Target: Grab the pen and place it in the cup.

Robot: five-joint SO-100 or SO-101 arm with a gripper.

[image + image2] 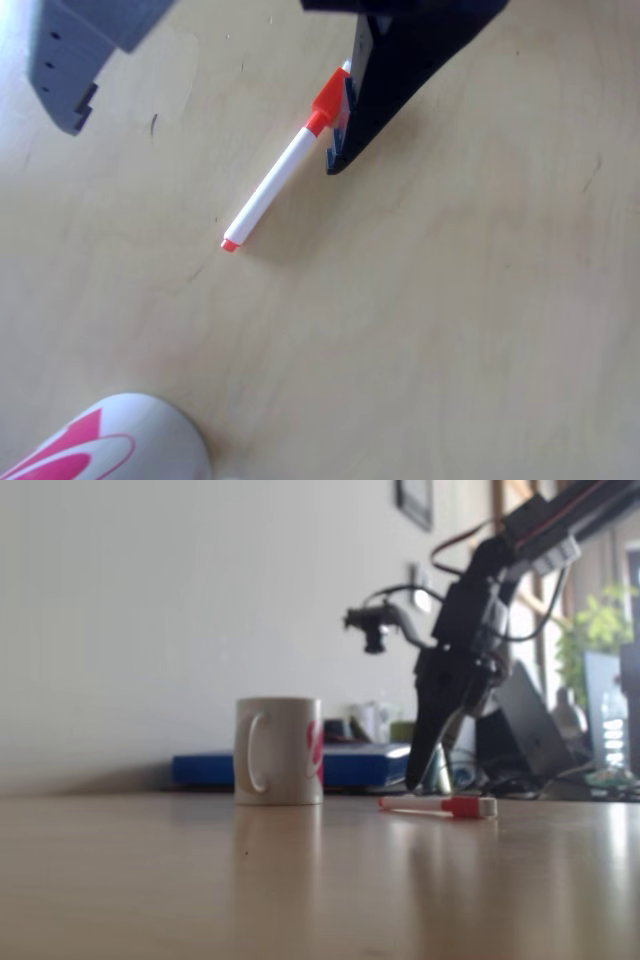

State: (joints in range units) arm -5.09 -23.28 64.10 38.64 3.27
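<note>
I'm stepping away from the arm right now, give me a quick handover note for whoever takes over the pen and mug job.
Pincer: open and empty, coming down around the capped end of the marker. One dark finger sits right beside the red-orange cap; the grey finger is well off to the other side.
Marker: lying flat on the wooden table, not lifted; in the fixed view it rests to the right of the mug.
Mug: upright, handle facing the fixed camera, nothing seen in it.
Done: approach to the marker.
Left: close on the marker, lift, carry to the mug, drop it in.
</note>
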